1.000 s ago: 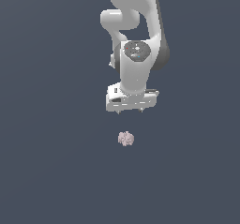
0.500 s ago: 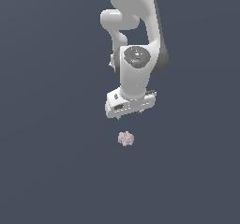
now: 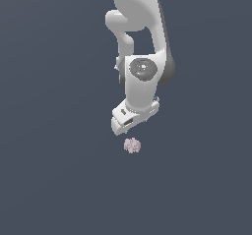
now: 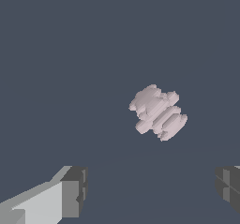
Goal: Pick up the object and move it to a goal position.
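Note:
The object (image 3: 132,145) is a tiny pale pink-grey lumpy ball lying on the dark grey floor. It also shows in the wrist view (image 4: 158,112) as a bumpy lump. My white gripper (image 3: 132,126) hangs just above it in the exterior view, tilted, with its fingers hidden behind the hand. In the wrist view the gripper (image 4: 152,190) is open: one grey fingertip (image 4: 75,190) and the other (image 4: 228,188) stand far apart and empty. The ball lies beyond the gap between them, not between the pads.
The white arm (image 3: 142,42) rises from the gripper toward the top of the exterior view. The dark grey floor (image 3: 49,155) spreads all around, with no other objects in view.
The arm has lowered and turned, bringing the gripper down closer to the ball. The ball has not moved.

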Motion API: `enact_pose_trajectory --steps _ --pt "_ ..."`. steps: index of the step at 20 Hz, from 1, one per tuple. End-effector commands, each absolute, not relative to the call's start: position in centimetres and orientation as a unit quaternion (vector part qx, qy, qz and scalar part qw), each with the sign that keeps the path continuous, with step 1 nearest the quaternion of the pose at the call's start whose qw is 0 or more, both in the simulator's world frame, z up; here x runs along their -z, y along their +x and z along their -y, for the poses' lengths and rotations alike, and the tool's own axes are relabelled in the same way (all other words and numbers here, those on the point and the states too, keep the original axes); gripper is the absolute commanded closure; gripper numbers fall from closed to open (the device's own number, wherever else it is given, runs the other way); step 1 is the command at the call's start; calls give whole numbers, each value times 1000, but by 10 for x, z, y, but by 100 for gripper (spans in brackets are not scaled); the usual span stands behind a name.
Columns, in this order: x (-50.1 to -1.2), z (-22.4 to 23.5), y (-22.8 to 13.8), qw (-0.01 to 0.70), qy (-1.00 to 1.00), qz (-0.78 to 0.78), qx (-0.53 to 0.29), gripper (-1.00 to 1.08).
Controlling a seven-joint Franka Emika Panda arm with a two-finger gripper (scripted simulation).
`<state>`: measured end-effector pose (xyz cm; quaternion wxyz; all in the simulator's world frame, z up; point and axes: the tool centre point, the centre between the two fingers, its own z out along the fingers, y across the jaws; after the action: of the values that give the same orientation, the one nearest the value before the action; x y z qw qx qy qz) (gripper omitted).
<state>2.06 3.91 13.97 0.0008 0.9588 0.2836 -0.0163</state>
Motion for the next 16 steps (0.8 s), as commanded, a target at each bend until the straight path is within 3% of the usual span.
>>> enact_pose_trajectory --steps 1,16 --pt "-135 -38 25 1 948 -317 15 -92" --pt "-109 -34 48 0 863 -505 8 -92"
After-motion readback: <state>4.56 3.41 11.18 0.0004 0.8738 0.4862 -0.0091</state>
